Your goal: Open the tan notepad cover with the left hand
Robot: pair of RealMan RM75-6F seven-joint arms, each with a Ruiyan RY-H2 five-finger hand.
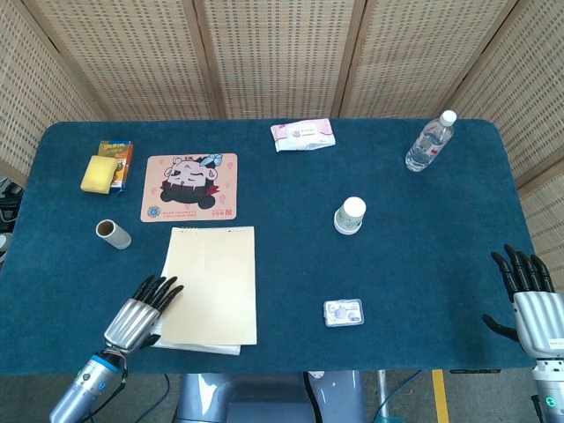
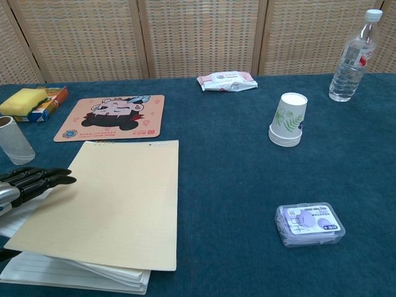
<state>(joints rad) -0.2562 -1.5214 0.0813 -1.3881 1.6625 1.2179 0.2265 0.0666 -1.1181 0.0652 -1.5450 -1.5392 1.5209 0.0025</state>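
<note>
The tan notepad cover [image 1: 214, 282] lies left of centre near the table's front edge, bound along its far side. In the chest view the cover [image 2: 111, 198] is raised at its near left side, with white lined pages [image 2: 68, 272] showing under it. My left hand [image 1: 141, 313] grips the cover's left edge, fingers [image 2: 43, 178] stretched over the top and the thumb dark below the cover. My right hand [image 1: 529, 295] hovers at the table's front right corner, fingers spread, holding nothing.
A cartoon mouse pad [image 1: 190, 186] lies just beyond the notepad, a cardboard roll [image 1: 113, 233] to its left. A yellow sponge [image 1: 98, 173] sits far left. Paper cups [image 1: 350, 214], a small plastic box [image 1: 343, 312], a wipes pack [image 1: 302, 135] and a water bottle [image 1: 430, 142] stand to the right.
</note>
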